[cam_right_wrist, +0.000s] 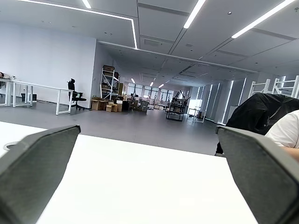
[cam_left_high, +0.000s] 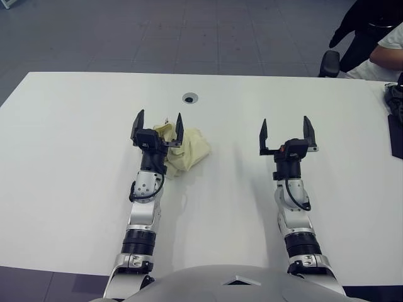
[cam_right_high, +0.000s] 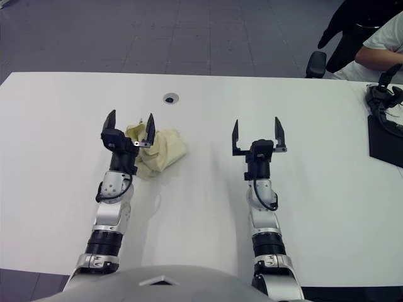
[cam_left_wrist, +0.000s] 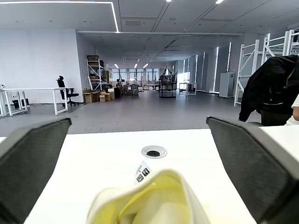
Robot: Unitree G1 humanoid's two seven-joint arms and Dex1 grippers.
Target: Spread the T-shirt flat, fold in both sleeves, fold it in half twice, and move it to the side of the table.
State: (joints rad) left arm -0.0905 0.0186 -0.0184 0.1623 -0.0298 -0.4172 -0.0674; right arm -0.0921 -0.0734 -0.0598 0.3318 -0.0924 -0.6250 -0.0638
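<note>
On white table, crumpled yellow T-shirt partly hidden behind left tool, spread apart, right tool spread apart too

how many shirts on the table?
1. Crumpled pale-yellow T-shirt by the open left gripper, on the table's left half. Nothing else looks hidden.

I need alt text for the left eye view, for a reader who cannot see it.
A crumpled pale yellow T-shirt lies on a white table, the robot's open left hand over its left part. The open right hand is farther right, away from it.
</note>
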